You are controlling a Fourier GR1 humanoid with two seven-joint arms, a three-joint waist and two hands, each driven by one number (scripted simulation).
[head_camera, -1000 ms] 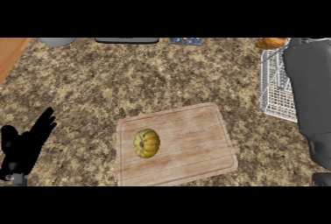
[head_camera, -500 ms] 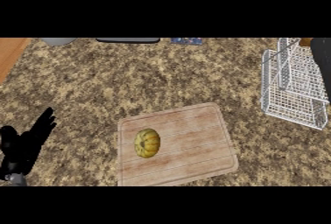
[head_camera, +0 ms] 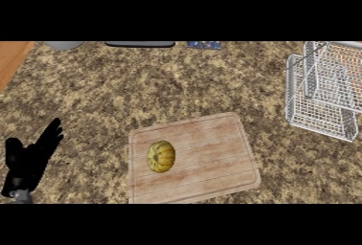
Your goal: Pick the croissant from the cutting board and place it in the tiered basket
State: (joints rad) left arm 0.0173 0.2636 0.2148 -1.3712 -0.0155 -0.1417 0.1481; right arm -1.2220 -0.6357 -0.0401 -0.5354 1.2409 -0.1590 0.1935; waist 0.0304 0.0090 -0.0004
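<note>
The left hand point(head_camera: 28, 160) rests at the lower left edge of the view, its black fingers straight and spread a little apart, pointing up and away from the robot, holding nothing. To the right of that hand, well apart from it, a pale wooden cutting board point(head_camera: 212, 158) lies flat on the speckled brown desk point(head_camera: 155, 91), turned slightly askew. A pumpkin point(head_camera: 161, 156), a golden ribbed lump, sits on the left half of the board, the part nearest the hand, and nothing touches it. Much farther to the right and farther up the desk stands the white wire tiered basket point(head_camera: 322, 91), its mesh walls rising near the right edge of the view, clear of the board. Along the far edge of the desk, well beyond the hand, a grey round object point(head_camera: 65, 45), a dark flat thing point(head_camera: 140, 44) and a small bluish item point(head_camera: 203, 45) peek in, too cut off to name. The right hand does not show.
</note>
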